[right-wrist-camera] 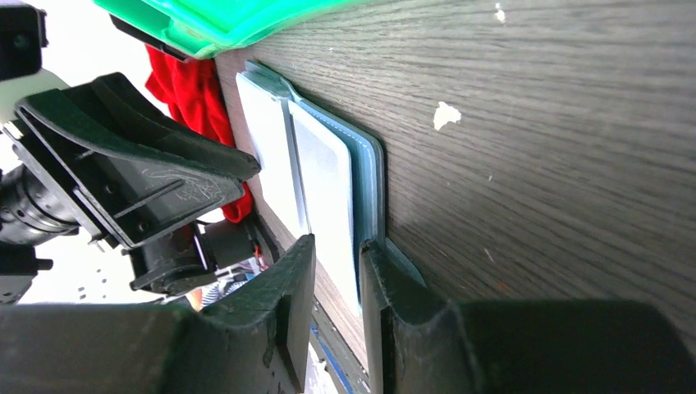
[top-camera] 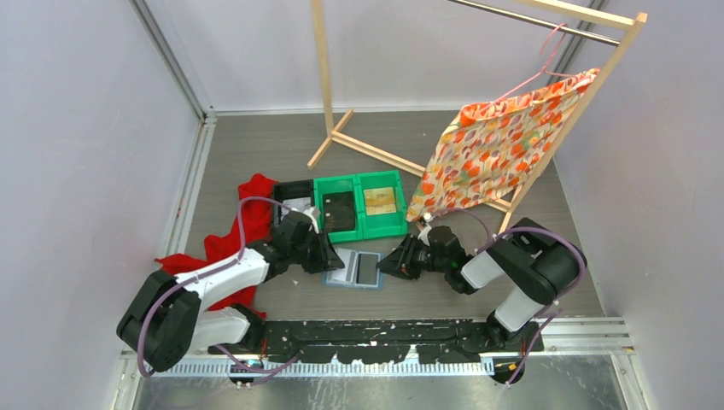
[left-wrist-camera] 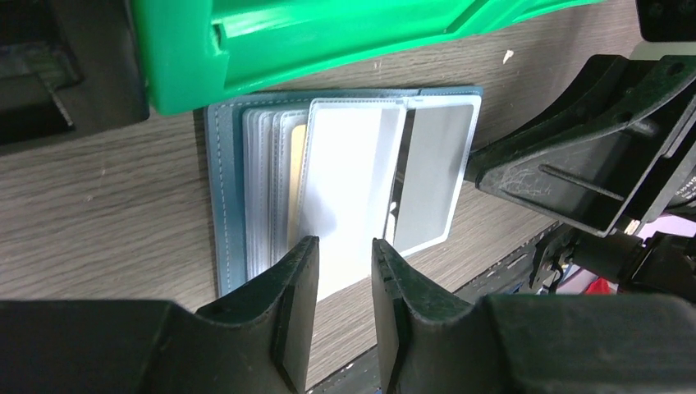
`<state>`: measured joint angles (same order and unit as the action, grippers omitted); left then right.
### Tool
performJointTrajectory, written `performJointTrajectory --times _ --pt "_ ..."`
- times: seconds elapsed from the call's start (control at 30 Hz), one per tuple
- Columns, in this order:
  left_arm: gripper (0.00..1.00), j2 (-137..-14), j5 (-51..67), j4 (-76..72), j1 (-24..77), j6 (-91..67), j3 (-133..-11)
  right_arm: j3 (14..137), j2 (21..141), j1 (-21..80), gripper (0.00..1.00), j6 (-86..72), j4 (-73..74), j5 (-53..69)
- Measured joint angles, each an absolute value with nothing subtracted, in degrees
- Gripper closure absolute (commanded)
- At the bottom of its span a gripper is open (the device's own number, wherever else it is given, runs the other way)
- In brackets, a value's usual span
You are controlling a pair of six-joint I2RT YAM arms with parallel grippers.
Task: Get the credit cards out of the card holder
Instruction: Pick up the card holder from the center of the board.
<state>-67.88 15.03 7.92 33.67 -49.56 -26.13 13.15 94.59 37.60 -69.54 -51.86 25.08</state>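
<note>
Spreading under everything, a grey wood-grain table [top-camera: 256, 145]; standing at its far side, a wooden clothes rack [top-camera: 324, 77], with an orange-and-white patterned fabric [top-camera: 491, 149] hung from its rail; lying crumpled at the table's left, a red cloth [top-camera: 248, 201]; sitting mid-table, two green bins [top-camera: 359, 205] joined side by side, a dark item in the left one and a tan one in the right, with a black tray [top-camera: 290, 190] touching their left side.

Reaching in low from either side, just in front of the bins, the left gripper [top-camera: 329, 254] and the right gripper [top-camera: 386, 263], facing each other across the card holder [top-camera: 353, 269]; lying flat and spread open on the table between them, that slate-blue holder, its pale see-through pockets fanned out.

Tucked in those pockets, the credit cards; in the left wrist view, whitish card [left-wrist-camera: 349, 180] to the left, greyish card [left-wrist-camera: 435, 172] just beside it to the right.

Left jaws parted by a narrow gap, tips at the near edge of the whitish card, which shows through the gap; right jaws likewise narrowly apart, the holder's edge running into the gap and one finger [right-wrist-camera: 402, 295] close against the blue cover; actual contact not clear on either side.
</note>
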Motion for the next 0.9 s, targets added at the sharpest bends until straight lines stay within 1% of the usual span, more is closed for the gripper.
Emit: performJointTrajectory --times 0.13,0.23,0.57,0.9 --pt "0.68 -69.78 15.64 5.65 33.63 -49.63 -26.41 14.68 92.18 38.04 0.67 -67.29 -46.15 24.36" --pt "0.68 -70.83 16.05 4.03 33.61 -49.63 -26.41 14.9 92.23 38.04 0.68 -67.11 -45.8 24.73" --pt "0.68 -72.53 16.82 0.73 33.58 -49.69 -26.17 13.63 98.52 38.02 0.72 -69.67 -57.06 27.27" --pt "0.68 -72.64 17.41 -0.67 33.32 -49.8 -25.54 13.61 99.09 38.15 0.74 -69.8 -57.89 27.64"
